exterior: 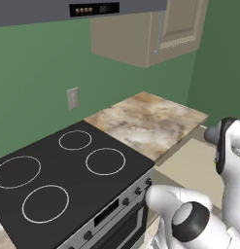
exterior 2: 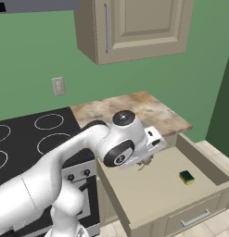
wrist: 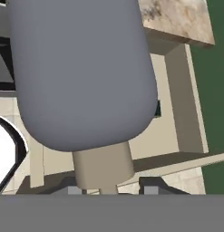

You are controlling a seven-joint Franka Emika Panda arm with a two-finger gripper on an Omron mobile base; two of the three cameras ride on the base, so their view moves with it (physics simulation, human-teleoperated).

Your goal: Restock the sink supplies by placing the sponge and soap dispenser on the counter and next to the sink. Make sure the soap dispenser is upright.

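Hand (wrist: pixel 109 189) clamped shut on the neck of the soap dispenser (wrist: pixel 81 72), lifted above the open drawer (exterior 2: pixel 148 185) where the sponge (exterior 2: pixel 186 177) lies; risking a tipped bottle if released tilted.

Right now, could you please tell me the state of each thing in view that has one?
Tan pull-out drawer: open.
Yellow-green sponge: lying in drawer.
Grey rounded soap dispenser: held in the gripper, by its neck.
Beige upper cabinet: closed.
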